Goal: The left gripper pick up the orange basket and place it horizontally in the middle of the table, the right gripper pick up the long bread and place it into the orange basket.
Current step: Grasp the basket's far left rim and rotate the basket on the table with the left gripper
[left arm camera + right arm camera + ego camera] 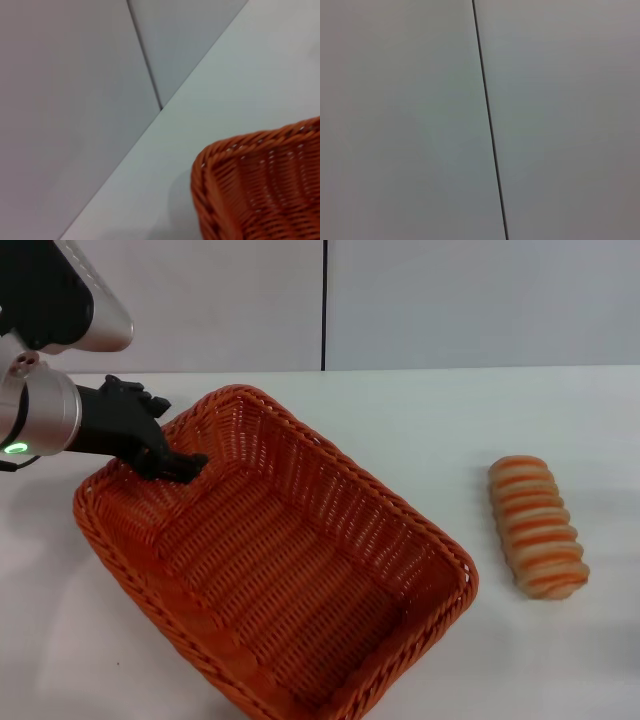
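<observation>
left gripper (185, 465) reaching over orange basket (300, 580) rim at table's (420, 430) left edge, jaws open; long bread (536, 526) near right edge.

Left tool (178, 464) at orange basket (300, 580) rim, long bread (536, 526) well apart.

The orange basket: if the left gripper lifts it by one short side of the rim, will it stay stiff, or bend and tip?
The orange basket looks tightly woven with a thick braided rim, so it probably keeps its shape. It is empty, so likely light. The left gripper sits at the middle of one short side, so the long body may hang down or swing.
</observation>
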